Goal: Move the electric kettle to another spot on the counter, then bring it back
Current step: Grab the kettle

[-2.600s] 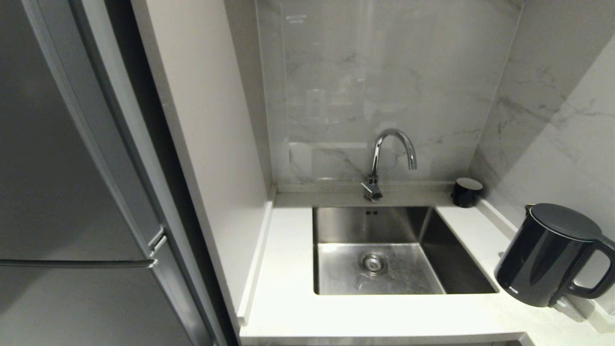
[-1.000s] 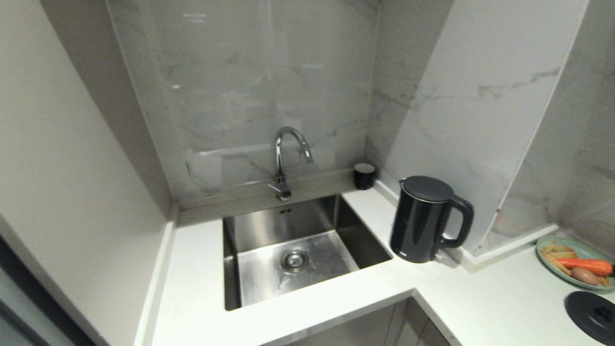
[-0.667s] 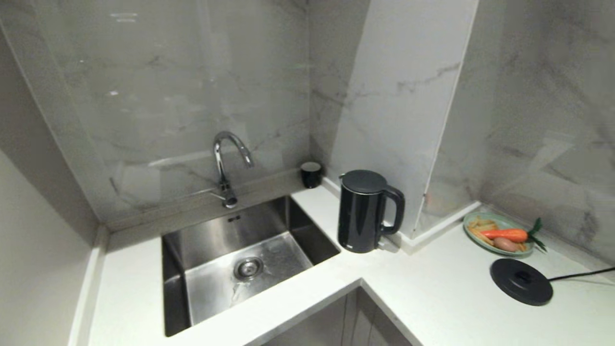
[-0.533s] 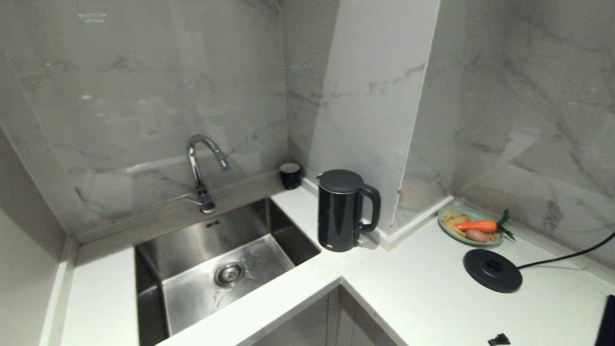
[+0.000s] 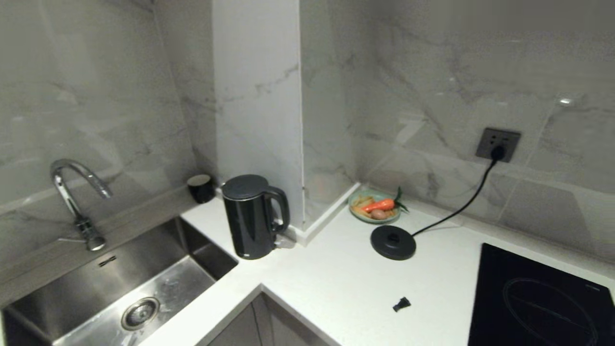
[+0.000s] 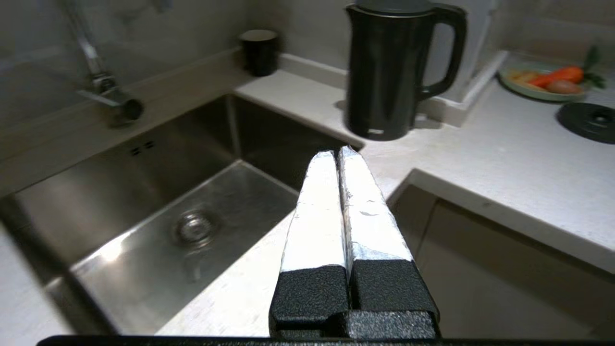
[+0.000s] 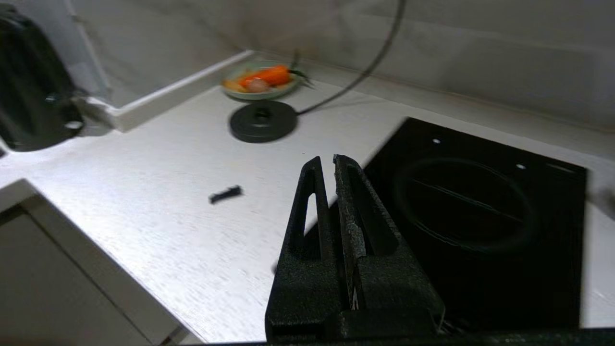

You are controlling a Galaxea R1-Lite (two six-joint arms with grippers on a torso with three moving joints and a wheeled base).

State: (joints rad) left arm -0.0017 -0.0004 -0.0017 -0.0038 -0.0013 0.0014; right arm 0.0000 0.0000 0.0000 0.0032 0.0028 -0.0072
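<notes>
Black kettle: the electric kettle (image 5: 253,217) stands upright in the left-centre of the head view, on the counter (image 5: 336,283) at the corner by the sink (image 5: 120,288), its handle turned toward the marble pillar just beside it.
Power base: the round base (image 5: 393,242) lies right of centre in the head view, well apart from the kettle, with its cord (image 5: 456,211) running up to the wall socket (image 5: 498,144). The kettle is not sitting on it.
Other things: a small black cup (image 5: 201,188) stands behind the kettle near the wall; a green plate (image 5: 372,217) with a carrot sits beyond the base; a small black scrap (image 5: 401,303) lies on the worktop in the lower middle; the cooktop (image 5: 538,298) fills the lower right.
Progress: judging by the untouched kettle, no move seems begun. Lifting it, setting it elsewhere and returning it all look to be left.
Left gripper: the left gripper (image 6: 338,153) has its taped fingers (image 6: 317,211) pressed together, holding nothing. In the left wrist view it hangs over the front edge by the sink, and the kettle stands beyond and slightly right of the tips, near but not touching.
Right gripper: the right gripper (image 7: 326,163) is also closed up and empty, over the edge of the cooktop. The kettle shows only at the far upper left of that frame, well apart.
Arms in head view: neither arm shows there.
Next need: probably a spread of the fingers and a reach for the handle.
</notes>
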